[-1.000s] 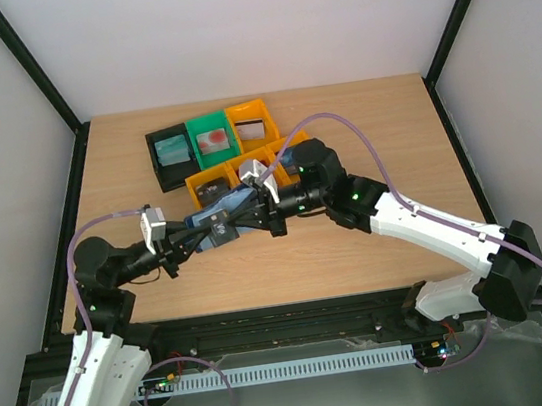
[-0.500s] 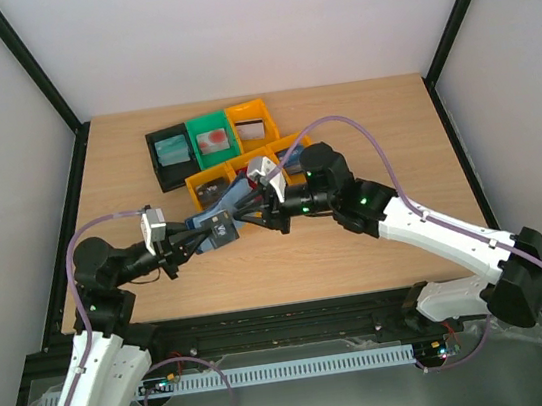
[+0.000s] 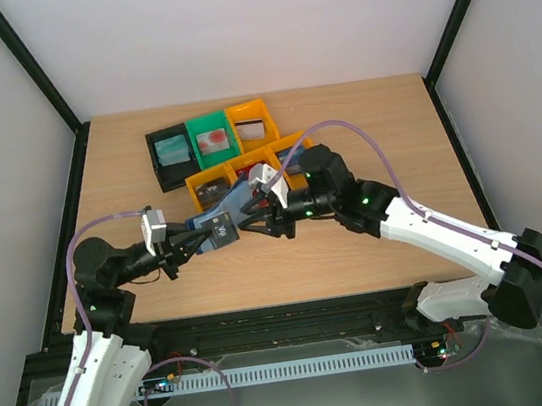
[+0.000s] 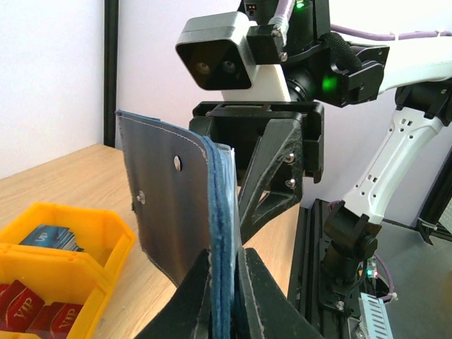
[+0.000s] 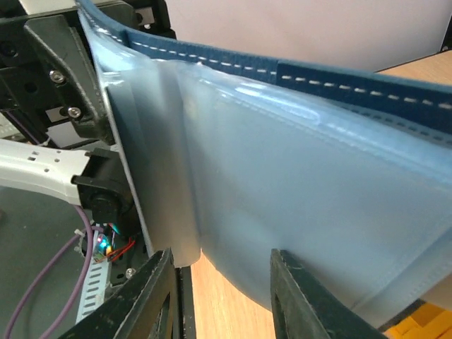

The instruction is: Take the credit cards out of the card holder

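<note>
Left pincer (image 4: 224,279) tight together, right pincer (image 5: 220,282) spread apart.

"VIP" on red cards (image 4: 27,312) (in orange bin (image 4: 78,263))

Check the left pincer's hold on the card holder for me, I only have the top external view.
Observer: In the left wrist view, the left pincer is shut on one edge of the card holder, which sticks straight out from it.
Operator: Right pincer gripping too?
Observer: No. In the right wrist view, the right pincer is open, with its jaws apart below the holder's pale inner sleeve.
Operator: What's in the orange bins beside the holder?
Observer: In the left wrist view, the orange bins hold a blue card in one compartment and red cards marked VIP in the next.
</note>
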You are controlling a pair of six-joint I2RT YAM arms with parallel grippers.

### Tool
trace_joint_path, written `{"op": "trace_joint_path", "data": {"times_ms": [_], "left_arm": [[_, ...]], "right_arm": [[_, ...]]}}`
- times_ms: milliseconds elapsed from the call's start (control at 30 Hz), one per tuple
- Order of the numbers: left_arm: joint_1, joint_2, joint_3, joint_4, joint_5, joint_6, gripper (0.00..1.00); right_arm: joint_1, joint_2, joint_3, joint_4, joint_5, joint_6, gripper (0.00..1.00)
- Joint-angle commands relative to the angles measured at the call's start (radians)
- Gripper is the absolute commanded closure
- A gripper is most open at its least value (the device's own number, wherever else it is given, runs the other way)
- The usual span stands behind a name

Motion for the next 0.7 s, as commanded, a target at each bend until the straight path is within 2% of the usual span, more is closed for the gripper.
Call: {"op": "trace_joint_path", "data": {"times_ms": [0, 133, 200, 267, 333, 467, 667], "left_arm": [[-0.002, -0.012, 0.02, 0.036, 0.023, 0.019, 0.98], [-0.001, -0.012, 0.017, 0.038, 0.022, 0.019, 0.97], [0.0, -0.013, 0.018, 0.038, 0.021, 0.019, 0.97], [-0.001, -0.014, 0.018, 0.037, 0.022, 0.019, 0.98], [-0.001, -0.014, 0.019, 0.037, 0.022, 0.019, 0.97], [-0.001, -0.017, 0.022, 0.032, 0.023, 0.02, 0.98], [-0.002, -0.016, 0.017, 0.04, 0.022, 0.016, 0.97]], "right_arm": [[-0.004, -0.057, 0.018, -0.079, 0.005, -0.062, 0.62], [-0.004, -0.027, 0.041, -0.056, -0.08, -0.013, 0.52], [-0.001, -0.006, 0.05, -0.023, -0.093, 0.022, 0.51], [-0.001, 0.004, 0.044, 0.027, -0.084, 0.053, 0.55], [-0.001, 0.013, 0.042, 0.063, -0.062, 0.074, 0.64], [-0.001, 0.016, 0.041, 0.089, -0.045, 0.075, 0.7], [-0.001, 0.032, 0.042, 0.099, -0.053, 0.098, 0.71]]}}
